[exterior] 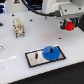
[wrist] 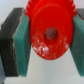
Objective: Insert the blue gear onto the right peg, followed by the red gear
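The blue gear (exterior: 51, 52) lies flat on the grey plate with a black border (exterior: 35, 58), on the peg toward the exterior view's right; that peg shows through its central hole. The other thin dark peg (exterior: 37, 56) stands bare on the plate. My gripper (exterior: 69, 25) hangs high at the exterior view's upper right, away from the plate, shut on the red gear (exterior: 70, 25). In the wrist view the red gear (wrist: 50, 34) fills the frame, clamped between the teal pads (wrist: 21, 42), its central hole facing the camera.
A small beige block-like object (exterior: 18, 26) stands on the white table at the exterior view's left. Dark cables hang across the back.
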